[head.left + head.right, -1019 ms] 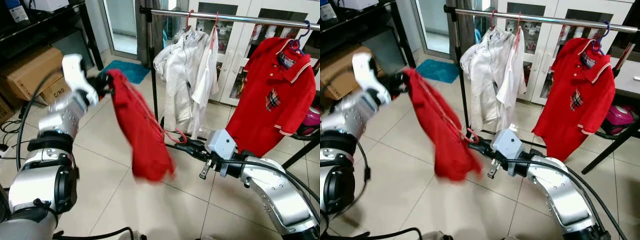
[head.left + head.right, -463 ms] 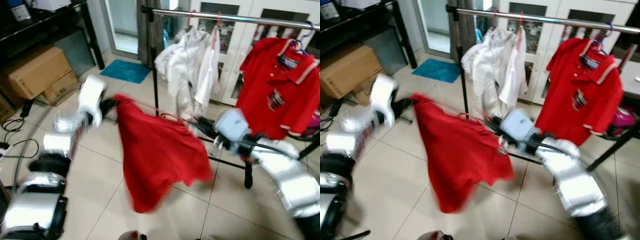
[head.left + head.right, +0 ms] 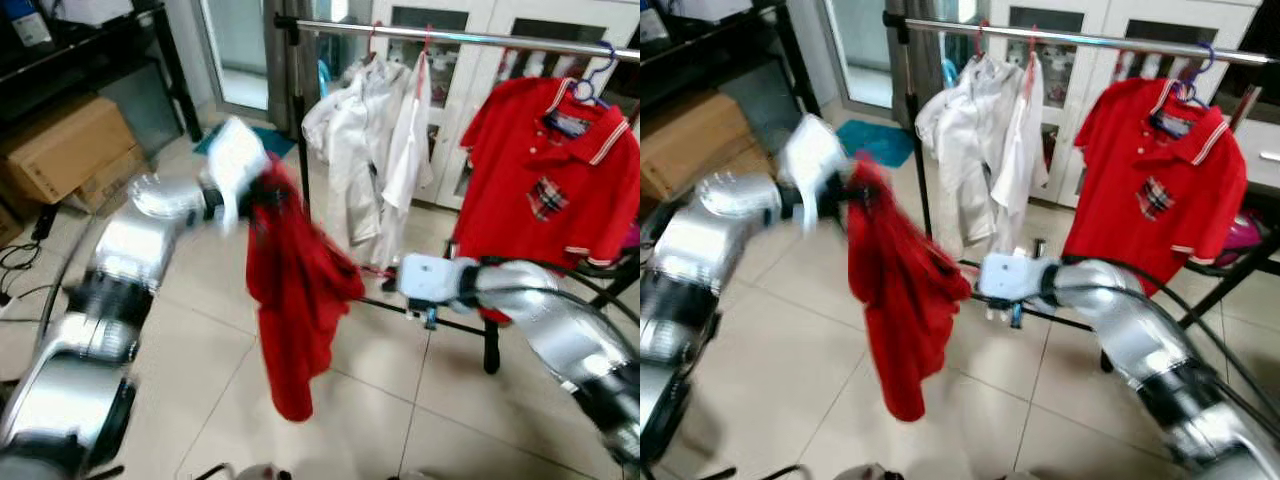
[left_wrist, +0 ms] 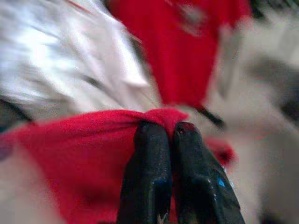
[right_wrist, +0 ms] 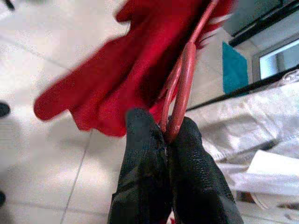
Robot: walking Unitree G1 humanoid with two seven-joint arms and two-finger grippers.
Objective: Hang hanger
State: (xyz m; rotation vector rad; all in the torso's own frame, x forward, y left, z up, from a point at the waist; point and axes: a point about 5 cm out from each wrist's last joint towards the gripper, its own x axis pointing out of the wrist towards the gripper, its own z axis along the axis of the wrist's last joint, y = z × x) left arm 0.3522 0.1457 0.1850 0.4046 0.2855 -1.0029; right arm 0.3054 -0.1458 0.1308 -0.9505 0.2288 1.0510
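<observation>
Since half a second ago the red shirt (image 3: pixel 292 300) has been gathered from spread to bunched, nearer the clothes rail (image 3: pixel 460 37), pinched by the left gripper (image 4: pixel 161 133), its red hanger (image 5: pixel 180 88) clamped in the right gripper (image 5: pixel 164 128), hanging not yet done.

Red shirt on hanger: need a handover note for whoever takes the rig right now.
Left gripper: fingers shut on the red shirt, held up near the rack's left post.
Right gripper: fingers shut on the red hanger, lower, in front of the white clothes.
Rail already carries the white clothes and a red polo.
Done: shirt and hanger lifted.
Left: hook the hanger on the rail, then release both.
</observation>
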